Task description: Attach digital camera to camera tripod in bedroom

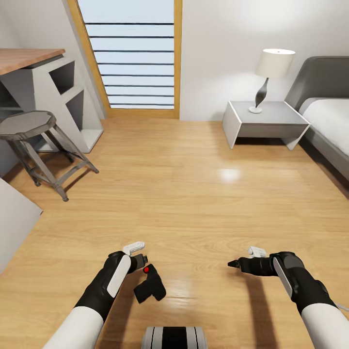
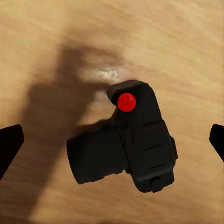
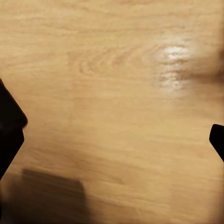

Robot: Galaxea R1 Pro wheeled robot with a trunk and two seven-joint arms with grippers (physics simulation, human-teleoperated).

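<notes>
Here the left end effector is open above the camera on the floor. The right end effector hangs empty, fingers apart.

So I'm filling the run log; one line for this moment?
phase: reaching for the camera | left end effector: nothing held, open above digital camera | right end effector: nothing held | tripod: unseen | ahead: nightstand, stool

No readable text anywhere (no labels, brands or numbers).
</notes>
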